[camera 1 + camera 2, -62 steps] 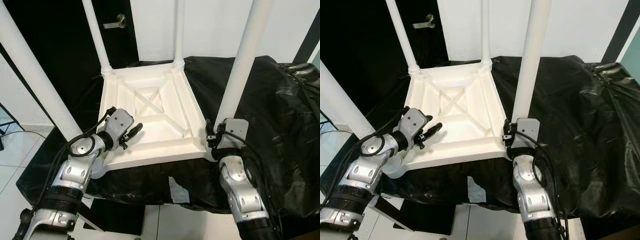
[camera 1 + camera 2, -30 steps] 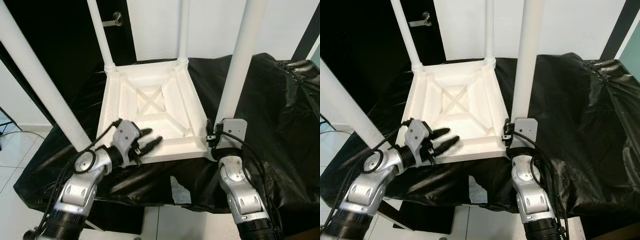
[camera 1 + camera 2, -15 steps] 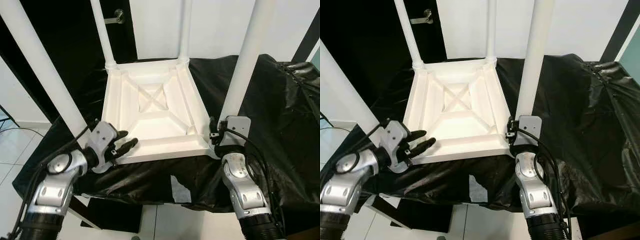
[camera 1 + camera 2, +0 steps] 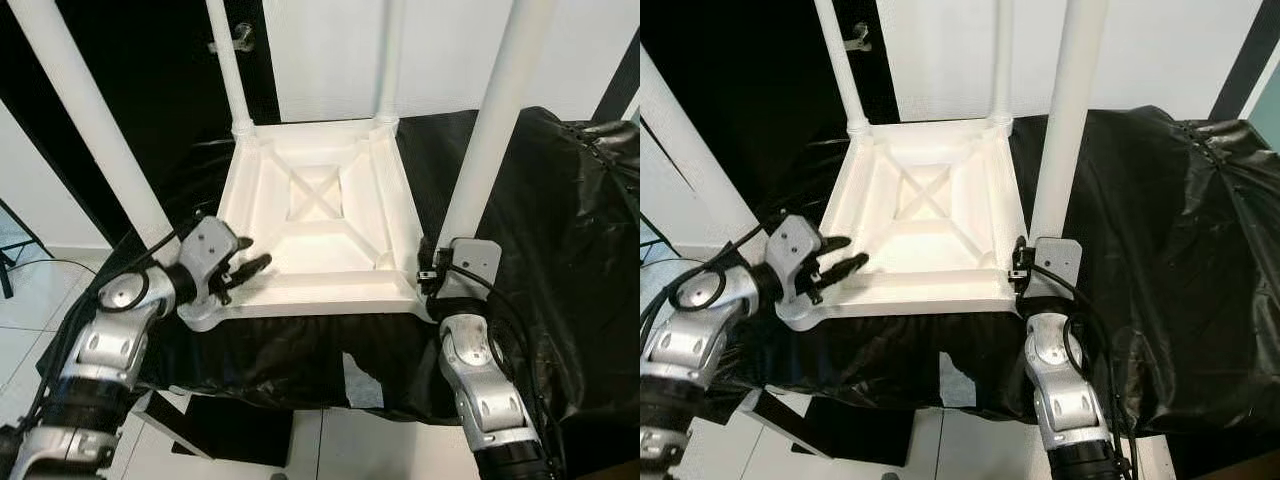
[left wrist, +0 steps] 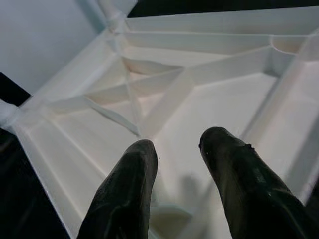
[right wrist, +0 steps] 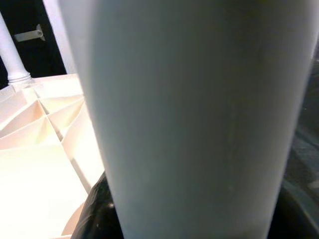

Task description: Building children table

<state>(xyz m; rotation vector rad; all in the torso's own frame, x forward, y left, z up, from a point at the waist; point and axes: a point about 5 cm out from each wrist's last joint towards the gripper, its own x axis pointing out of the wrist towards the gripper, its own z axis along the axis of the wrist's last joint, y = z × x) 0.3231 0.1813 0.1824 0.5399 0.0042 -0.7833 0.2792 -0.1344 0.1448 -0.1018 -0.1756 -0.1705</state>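
Eye views: upturned white table (image 4: pixel 320 215) on black sheet (image 4: pixel 560 220), L gripper (image 4: pixel 243 272) parted at its 7 o'clock corner; L wrist: fingers (image 5: pixel 124 199) apart over ribs; R wrist: R gripper (image 6: pixel 189 219) round near-right leg (image 6: pixel 189 109), 5 o'clock corner.

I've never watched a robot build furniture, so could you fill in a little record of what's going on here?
Object: white children's table, upside down, four legs pointing up
Surface: black plastic sheet
Left end effector: open, over the table's near left corner
Right end effector: around the base of the near right leg
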